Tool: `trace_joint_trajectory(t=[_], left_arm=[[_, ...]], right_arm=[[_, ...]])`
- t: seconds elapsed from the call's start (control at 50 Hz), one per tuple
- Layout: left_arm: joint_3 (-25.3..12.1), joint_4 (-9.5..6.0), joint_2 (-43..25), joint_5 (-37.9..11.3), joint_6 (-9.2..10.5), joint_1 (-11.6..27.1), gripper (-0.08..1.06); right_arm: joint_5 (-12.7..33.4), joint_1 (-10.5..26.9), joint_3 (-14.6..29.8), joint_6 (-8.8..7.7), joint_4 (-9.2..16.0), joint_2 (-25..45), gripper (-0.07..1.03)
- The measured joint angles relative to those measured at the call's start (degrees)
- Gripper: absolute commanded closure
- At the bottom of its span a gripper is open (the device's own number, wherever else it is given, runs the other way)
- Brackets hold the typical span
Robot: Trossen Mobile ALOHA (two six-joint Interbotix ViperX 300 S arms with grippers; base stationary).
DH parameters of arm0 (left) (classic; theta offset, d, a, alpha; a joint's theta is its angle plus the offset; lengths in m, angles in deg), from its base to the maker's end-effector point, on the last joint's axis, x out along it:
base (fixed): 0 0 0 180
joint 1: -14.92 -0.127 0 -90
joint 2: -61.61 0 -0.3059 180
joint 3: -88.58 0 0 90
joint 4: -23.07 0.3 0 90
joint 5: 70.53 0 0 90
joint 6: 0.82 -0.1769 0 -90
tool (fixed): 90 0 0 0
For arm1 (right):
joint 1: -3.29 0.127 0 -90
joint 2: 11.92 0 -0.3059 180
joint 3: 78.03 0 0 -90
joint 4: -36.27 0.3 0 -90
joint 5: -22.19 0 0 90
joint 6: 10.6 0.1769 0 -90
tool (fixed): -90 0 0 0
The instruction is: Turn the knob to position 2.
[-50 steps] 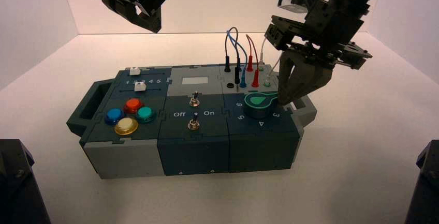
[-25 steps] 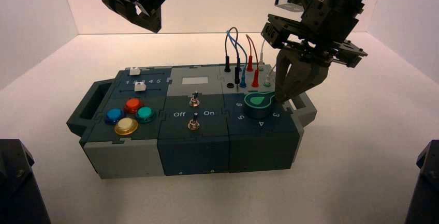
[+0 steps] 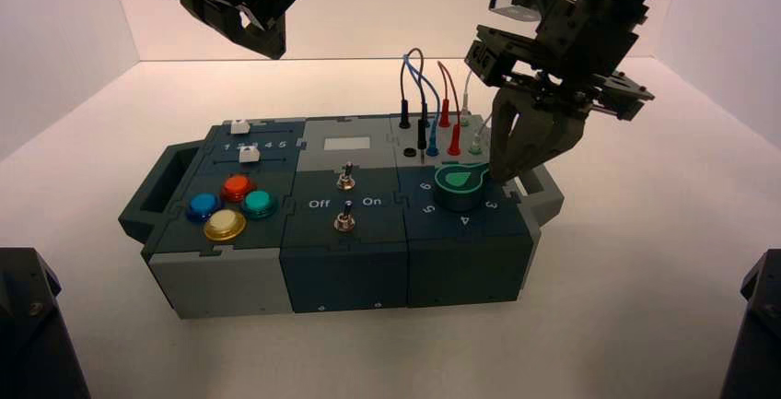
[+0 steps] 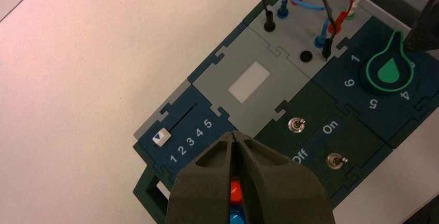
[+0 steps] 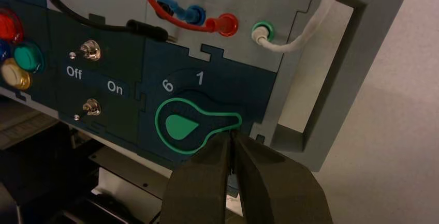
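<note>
The right gripper (image 3: 505,170) is seen lowered over the right end of the box (image 3: 230,284), its fingers pressed together with nothing between them. The tips are set just beside the knob (image 3: 460,185), at the narrow end of the knob's lighter green pointer (image 5: 182,126); whether they touch it cannot be told. In the right wrist view the pointer's tip is directed toward the closed fingertips (image 5: 220,146), and the numerals 6 and 1 are read on the far side of the knob from the gripper. Beyond the knob, away from the gripper, the plugged wires (image 3: 425,95) are found, and farther along the box the two small toggle switches (image 3: 345,178) marked Off and On.

The left gripper (image 3: 262,35) is held high above the far left end of the box, well apart from the knob, its fingers (image 4: 212,177) closed against each other. Below it the white slider (image 4: 161,137) and the coloured buttons (image 3: 227,205) are seen.
</note>
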Motion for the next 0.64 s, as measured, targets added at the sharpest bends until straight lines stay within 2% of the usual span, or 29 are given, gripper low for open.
trace_joint_trajectory(t=[0.14, 0.34, 0.64], left_arm=[[0.00, 0.00, -0.18, -0.35, 0.09, 0.00, 1.01], [0.00, 0.00, -1.14, -1.85, 0.09, 0.09, 1.01], [-0.53, 0.00, -1.49, -2.11, 0.00, 0.09, 1.01]], right_arm=[[0.79, 0.00, -0.53, 0.18, 0.00, -1.58, 0.99], [3.08, 0.09, -2.37, 0.70, 0.00, -9.05, 0.99], [4.39, 0.00, -2.72, 0.88, -0.09, -10.55, 0.99]])
